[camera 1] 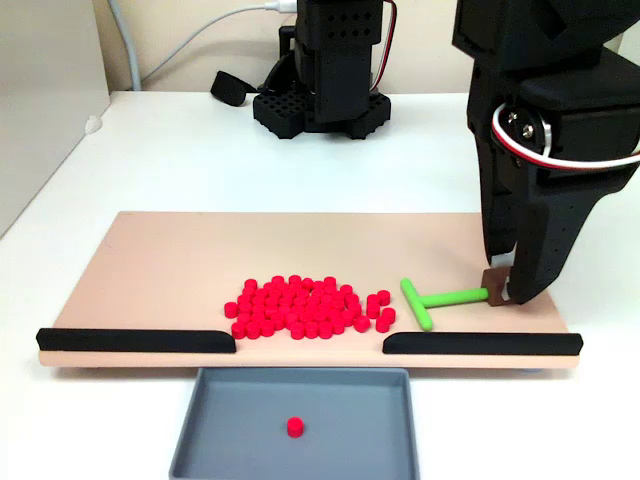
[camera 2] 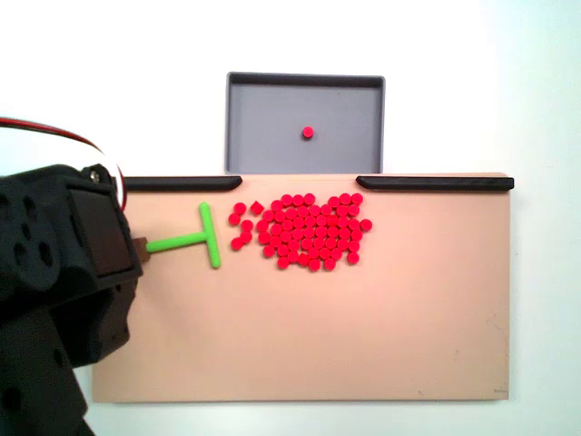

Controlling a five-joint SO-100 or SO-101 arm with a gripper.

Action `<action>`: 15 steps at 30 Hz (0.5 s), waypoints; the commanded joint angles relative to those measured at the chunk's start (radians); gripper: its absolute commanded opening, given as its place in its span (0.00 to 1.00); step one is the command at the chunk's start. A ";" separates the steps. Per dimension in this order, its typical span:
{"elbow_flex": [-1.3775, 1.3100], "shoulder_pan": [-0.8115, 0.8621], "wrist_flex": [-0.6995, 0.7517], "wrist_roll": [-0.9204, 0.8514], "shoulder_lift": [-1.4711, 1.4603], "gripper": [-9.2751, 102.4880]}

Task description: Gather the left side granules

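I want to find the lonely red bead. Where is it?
The single red pellet lies alone near the middle of the grey tray, at the bottom of a fixed view, apart from the pile of granules on the board.

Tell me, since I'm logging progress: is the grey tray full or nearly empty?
Nearly empty: the grey tray holds one red pellet, while the granules sit piled on the board.

Red granules (camera 2: 307, 232) cluster at frame centre on the tan board (camera 2: 363, 345). A green T-shaped stick (camera 2: 195, 239) lies just left, its stem reaching the black arm (camera 2: 64, 282). One pellet (camera 2: 308, 133) sits in the grey tray (camera 2: 245, 127) above.
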 commanded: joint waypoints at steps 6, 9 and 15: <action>-0.031 0.032 0.006 -0.003 -0.006 0.08; -0.031 0.041 0.008 0.006 -0.015 0.08; -0.031 0.052 0.008 0.026 -0.021 0.08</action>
